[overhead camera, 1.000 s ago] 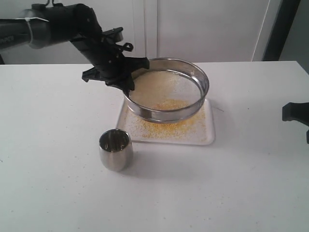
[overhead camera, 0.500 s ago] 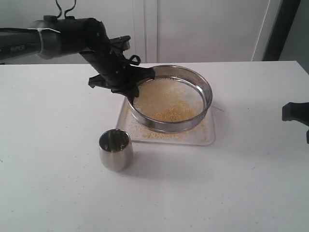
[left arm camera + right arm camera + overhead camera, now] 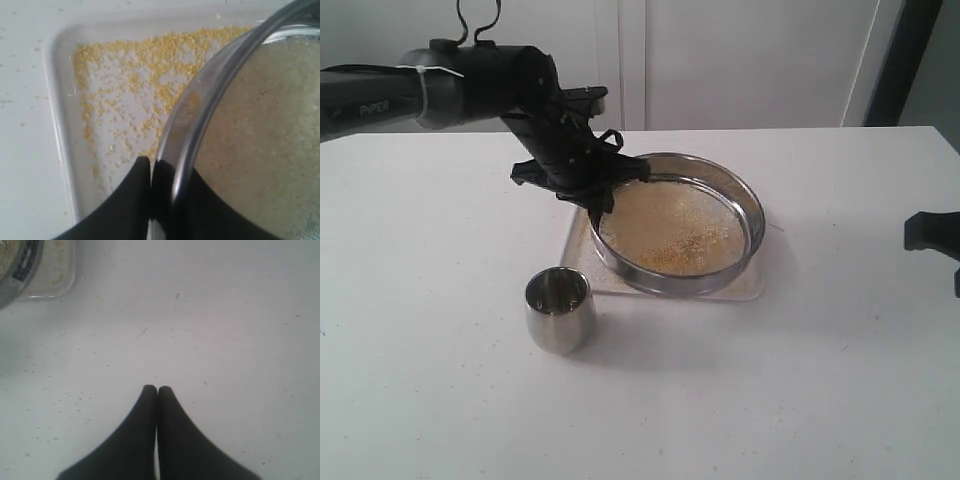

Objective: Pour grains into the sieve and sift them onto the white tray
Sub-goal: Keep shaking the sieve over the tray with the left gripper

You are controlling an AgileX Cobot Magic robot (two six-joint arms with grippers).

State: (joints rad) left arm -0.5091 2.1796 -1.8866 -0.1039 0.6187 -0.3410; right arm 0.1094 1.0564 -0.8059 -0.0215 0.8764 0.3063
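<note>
The sieve [image 3: 672,283] hangs low and nearly level over the white tray [image 3: 578,262], covering most of it. My left gripper [image 3: 599,197] is shut on the sieve's steel wall [image 3: 200,105] at its back-left side, one finger [image 3: 134,200] outside the wall and the other inside. Pale and yellow grains [image 3: 675,235] lie on the mesh. In the left wrist view, fine yellow grains [image 3: 140,65] are scattered over the tray [image 3: 57,110]. My right gripper [image 3: 157,388] is shut on nothing, over bare tabletop at the right edge of the exterior view.
A small rounded steel cup [image 3: 560,308] stands upright on the table, front left of the tray. Stray specks dot the tabletop [image 3: 65,405] near the right gripper. A tray corner [image 3: 55,285] and the sieve wall [image 3: 15,275] show in the right wrist view.
The left arm has swung right and lowered the sieve from a raised tilt to nearly level, so it now hides most of the tray. The right arm has not moved.
</note>
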